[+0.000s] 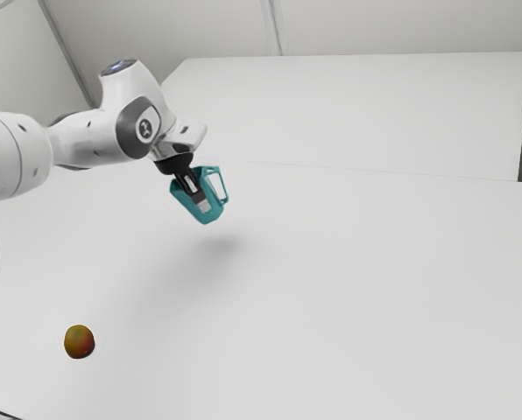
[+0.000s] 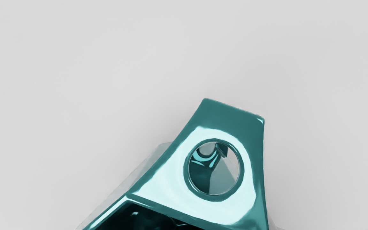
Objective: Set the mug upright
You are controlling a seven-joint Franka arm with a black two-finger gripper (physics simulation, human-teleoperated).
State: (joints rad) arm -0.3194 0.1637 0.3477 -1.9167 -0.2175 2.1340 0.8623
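mug hangs tilted above the white table, the gripper's fingers clamped on it. its handle points toward the exterior view's right. well apart from the mug, toward the exterior view's left and nearer that camera, lies a reddish-green fruit.

A plain white table — on it, a roundish fruit, reddish and yellow-green.
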